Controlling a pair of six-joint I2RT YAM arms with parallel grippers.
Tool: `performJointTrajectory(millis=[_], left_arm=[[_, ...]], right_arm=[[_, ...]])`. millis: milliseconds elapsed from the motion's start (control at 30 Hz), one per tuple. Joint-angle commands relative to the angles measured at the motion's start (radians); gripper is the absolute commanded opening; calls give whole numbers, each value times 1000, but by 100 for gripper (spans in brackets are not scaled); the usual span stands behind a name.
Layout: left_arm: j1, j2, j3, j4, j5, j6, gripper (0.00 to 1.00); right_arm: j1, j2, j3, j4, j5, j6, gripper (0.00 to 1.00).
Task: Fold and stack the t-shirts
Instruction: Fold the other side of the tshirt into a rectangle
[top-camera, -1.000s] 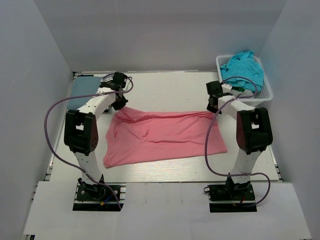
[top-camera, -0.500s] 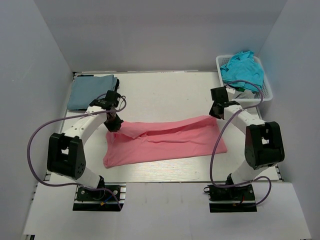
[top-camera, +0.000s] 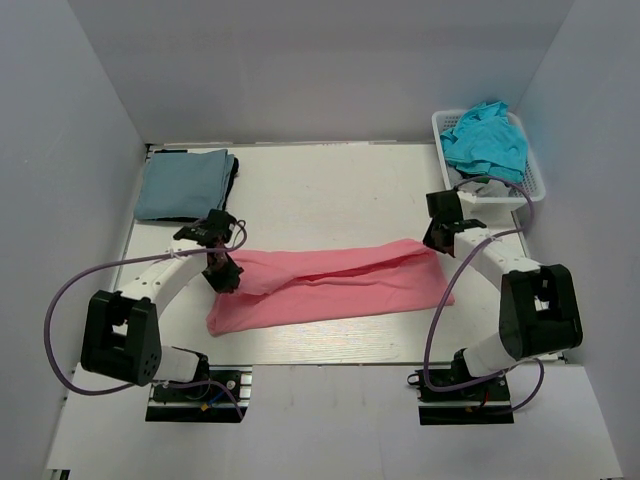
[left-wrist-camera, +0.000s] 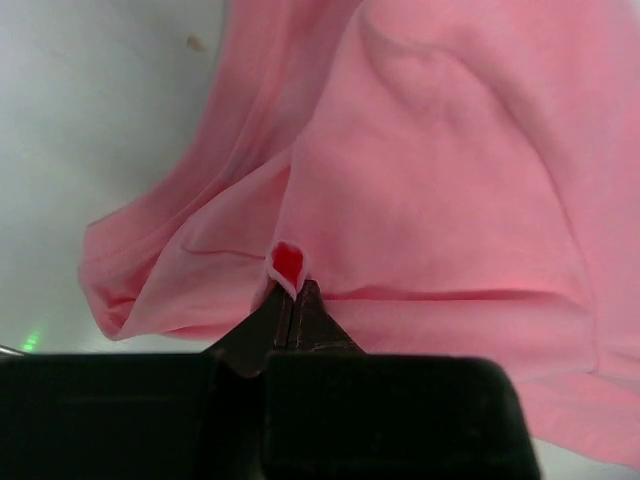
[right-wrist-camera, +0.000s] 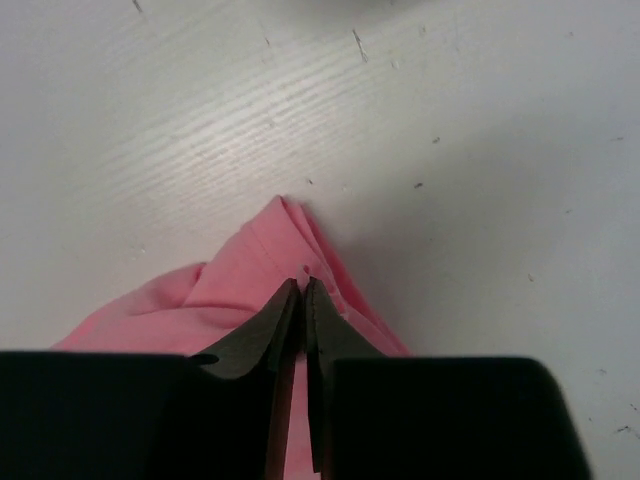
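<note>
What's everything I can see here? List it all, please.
pink tee: one, salmon, spread across mid-table
blue tee: one, grey-blue, folded, far left corner
dark tee: one, dark, under the blue tee
basket: one, white, far right corner
teal tee: one, teal, heaped in the basket
table: one, white
arms: two, white and black, near edge
cables: two, purple, one per arm
left gripper: one, black, shut on pink tee's left end
right gripper: one, black, shut on its right end

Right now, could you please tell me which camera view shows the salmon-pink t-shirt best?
The top external view: the whole salmon-pink t-shirt shows there, end to end. The left wrist view shows only the folds near the left pincer; the right wrist view shows only the corner at the right pincer.
</note>
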Motion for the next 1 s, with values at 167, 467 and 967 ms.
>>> performJointTrajectory(millis=[167, 467, 967], left_arm=[[-3, -51, -59, -109, 6, -50, 65], [-3, -51, 92, -187, -6, 11, 100], [-12, 292, 177, 194, 217, 56, 100]], right_arm=[[-10, -50, -82, -122, 140, 195, 59], [-20, -216, -29, -157, -31, 111, 90], [54, -2, -47, 87, -452, 21, 90]])
